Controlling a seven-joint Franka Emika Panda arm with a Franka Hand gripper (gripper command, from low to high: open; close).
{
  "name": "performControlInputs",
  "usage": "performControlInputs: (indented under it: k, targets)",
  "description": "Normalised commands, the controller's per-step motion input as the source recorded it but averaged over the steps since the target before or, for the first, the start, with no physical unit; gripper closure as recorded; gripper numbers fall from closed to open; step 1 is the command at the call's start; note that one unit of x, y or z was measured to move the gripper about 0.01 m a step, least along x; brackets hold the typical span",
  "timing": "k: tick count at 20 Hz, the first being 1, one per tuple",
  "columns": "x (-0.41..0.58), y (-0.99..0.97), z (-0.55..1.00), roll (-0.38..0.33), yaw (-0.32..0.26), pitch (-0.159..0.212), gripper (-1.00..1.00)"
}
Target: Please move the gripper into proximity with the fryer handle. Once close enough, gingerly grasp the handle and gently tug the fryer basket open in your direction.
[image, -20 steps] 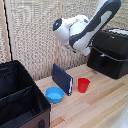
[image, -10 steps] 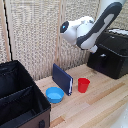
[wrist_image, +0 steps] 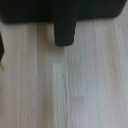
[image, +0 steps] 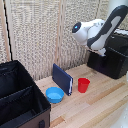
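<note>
The boxy black fryer (image: 111, 62) stands on the wooden table at the exterior view's right. Its front basket section (wrist_image: 60, 9) fills one edge of the wrist view. The short black handle (wrist_image: 65, 30) juts from it over the pale wood, close to the camera. The white-and-grey arm reaches down in front of the fryer. My gripper (image: 101, 52) hangs just before the fryer's front face, dark against it and blurred. The fingers do not show clearly in the wrist view, so I cannot tell if they are open. Nothing is seen to be held.
A dark-blue slab (image: 62, 79) stands on edge mid-table, with a red cup (image: 83, 85) beside it and a blue bowl (image: 54, 94) in front. A large black fabric case (image: 20, 102) fills the exterior view's lower left. A slatted wall runs behind.
The arm has swung toward the exterior view's right and lowered, bringing the gripper closer to the fryer's front. The other objects have not moved.
</note>
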Motion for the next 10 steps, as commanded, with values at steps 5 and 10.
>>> performControlInputs:
  k: [5, 10]
  targets:
    - [-0.099, -0.62, -0.26, 0.0, 0.119, 0.0, -1.0]
    - [0.146, -0.33, -0.28, -0.004, 0.117, -0.005, -1.0]
